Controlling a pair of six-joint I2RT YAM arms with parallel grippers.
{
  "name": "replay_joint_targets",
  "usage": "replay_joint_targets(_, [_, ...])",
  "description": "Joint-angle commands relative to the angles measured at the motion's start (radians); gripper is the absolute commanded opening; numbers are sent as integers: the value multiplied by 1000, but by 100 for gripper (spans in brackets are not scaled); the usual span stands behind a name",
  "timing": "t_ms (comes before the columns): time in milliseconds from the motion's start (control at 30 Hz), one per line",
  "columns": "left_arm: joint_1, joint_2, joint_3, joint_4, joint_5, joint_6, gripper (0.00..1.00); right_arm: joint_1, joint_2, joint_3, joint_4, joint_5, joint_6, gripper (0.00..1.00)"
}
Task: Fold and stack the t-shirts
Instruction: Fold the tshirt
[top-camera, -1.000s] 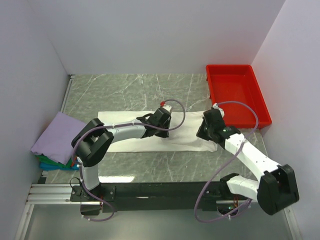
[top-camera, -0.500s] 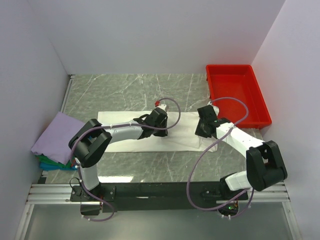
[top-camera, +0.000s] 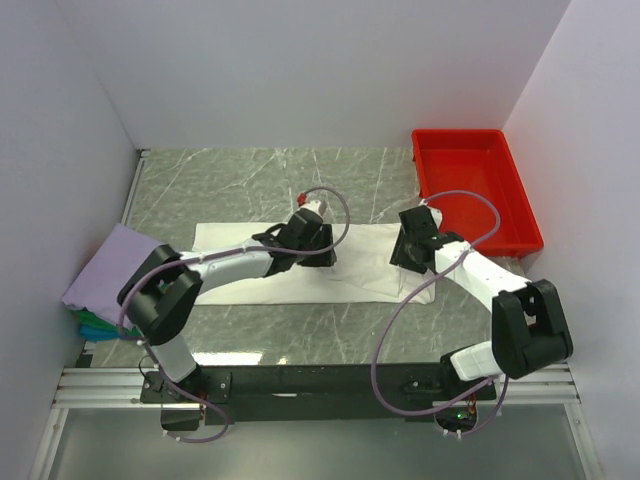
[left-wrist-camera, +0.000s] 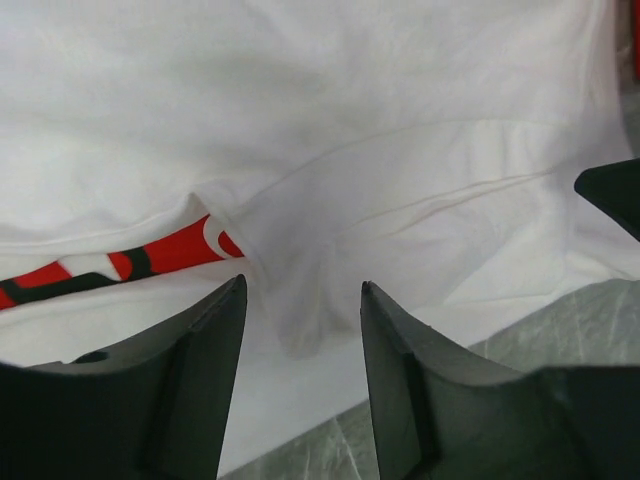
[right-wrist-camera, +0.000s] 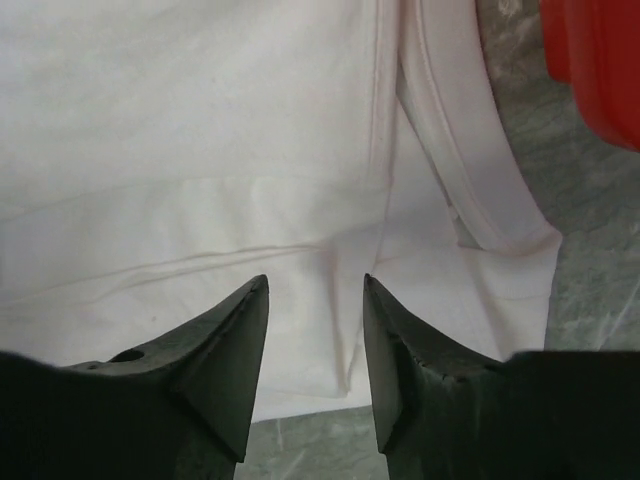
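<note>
The white t-shirt (top-camera: 250, 265) lies as a long folded strip across the middle of the table. In the left wrist view a pinched ridge of its cloth (left-wrist-camera: 300, 250) rises just ahead of the fingers, and a band of the red print (left-wrist-camera: 150, 258) peeks out under a fold. My left gripper (top-camera: 318, 248) (left-wrist-camera: 302, 285) hovers over the strip's middle, open and holding nothing. Over the strip's right end my right gripper (top-camera: 408, 252) (right-wrist-camera: 316, 280) is open too, with a seam of the white cloth (right-wrist-camera: 200, 150) under it. A lavender t-shirt (top-camera: 112, 272) tops the folded stack at the left; green and blue edges (top-camera: 100, 325) show beneath.
The red plastic tray (top-camera: 470, 185) (right-wrist-camera: 600, 70) stands at the back right, close to the right gripper. White walls close in the table on the left, back and right. The green marble tabletop (top-camera: 250, 180) shows behind and in front of the shirt.
Both grippers were shut on the white shirt's cloth and have opened and let it go. The left one moved a little toward the back of the table.
</note>
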Motion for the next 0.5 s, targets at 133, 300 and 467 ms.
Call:
replay_joint_targets(133, [8,-124,47,-7,64,11,47,12,-131,74,-6,-47,10,49])
replay_joint_targets(300, [-17,-51,90,13,135,2,13,28,-110,28,54,-142,50,41])
replay_joint_targets(467, [-29,46,98,59,167,-9,2,29,-67,-67,143,-226,92,37])
